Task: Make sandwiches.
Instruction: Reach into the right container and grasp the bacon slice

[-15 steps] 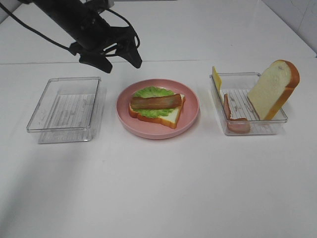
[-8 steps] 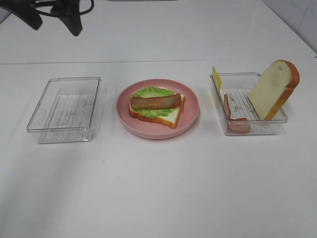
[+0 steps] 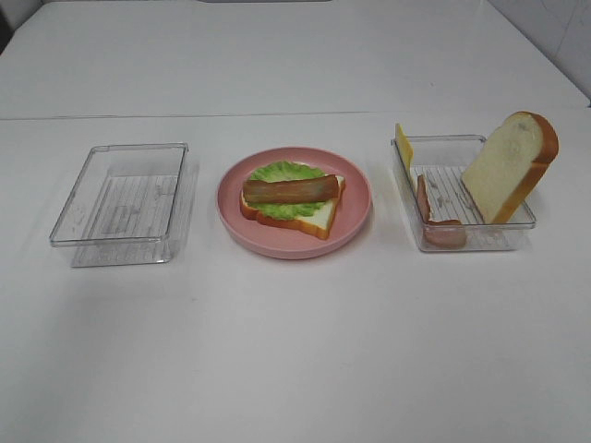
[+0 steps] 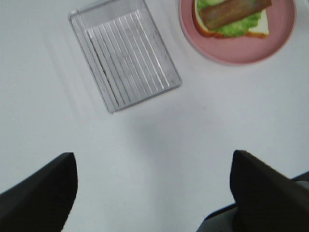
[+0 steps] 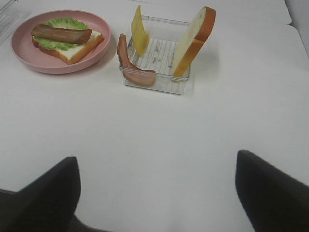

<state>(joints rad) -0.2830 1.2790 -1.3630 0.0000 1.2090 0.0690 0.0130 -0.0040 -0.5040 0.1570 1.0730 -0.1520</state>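
Jaws apart and holding nothing on both sides: left gripper (image 4: 153,159) high over the left tray (image 3: 120,254), right gripper (image 5: 155,159) facing the right tray (image 3: 480,242). The left gripper, over the table a second ago, has gone from the overhead view. The sandwich (image 3: 291,196) sits half-built on the plate (image 3: 295,251); cheese (image 3: 404,145), bacon (image 3: 434,226) and bread (image 3: 512,161) wait in the right tray, so probably the right gripper's turn.

Counts: 2 clear trays, left tray (image 3: 125,208) and right tray (image 3: 485,236). 1 pink plate (image 3: 355,198). 2 bread slices: one bread slice (image 3: 319,215) on the plate, one bread slice (image 3: 506,166) in the right tray. 1 lettuce leaf (image 3: 277,173). 2 bacon strips: one bacon strip (image 3: 291,189) on the plate, one bacon strip (image 3: 443,231) in the right tray. 1 cheese slice (image 3: 404,146).
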